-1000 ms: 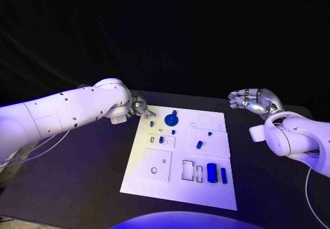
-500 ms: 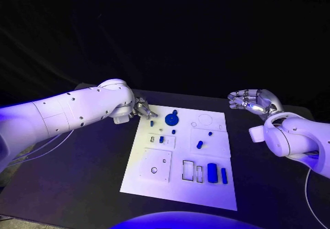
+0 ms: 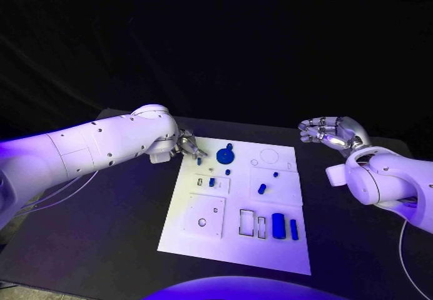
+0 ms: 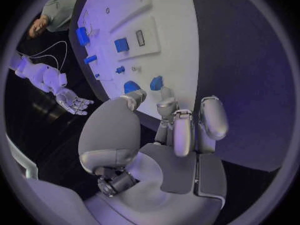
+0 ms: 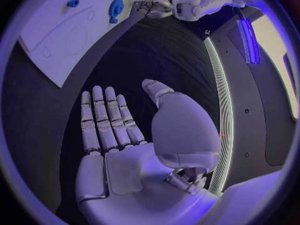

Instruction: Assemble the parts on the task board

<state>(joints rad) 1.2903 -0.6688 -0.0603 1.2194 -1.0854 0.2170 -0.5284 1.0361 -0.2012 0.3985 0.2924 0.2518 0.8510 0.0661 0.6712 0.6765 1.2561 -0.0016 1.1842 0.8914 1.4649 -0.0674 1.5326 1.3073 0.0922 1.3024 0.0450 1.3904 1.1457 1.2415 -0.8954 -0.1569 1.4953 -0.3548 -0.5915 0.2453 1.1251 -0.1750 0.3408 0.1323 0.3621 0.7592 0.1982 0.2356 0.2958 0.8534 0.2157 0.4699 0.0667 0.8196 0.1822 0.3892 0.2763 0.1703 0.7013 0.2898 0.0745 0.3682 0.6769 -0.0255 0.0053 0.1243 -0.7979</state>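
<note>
White task board (image 3: 236, 244) (flat, rectangular), small blue parts (image 3: 278, 225) scattered

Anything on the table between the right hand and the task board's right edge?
No. In the head view, bare black table separates the right hand from the task board; that hand is empty, fingers apart.

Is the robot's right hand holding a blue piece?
No. The right hand is open and empty, off to the side of the board.
</note>
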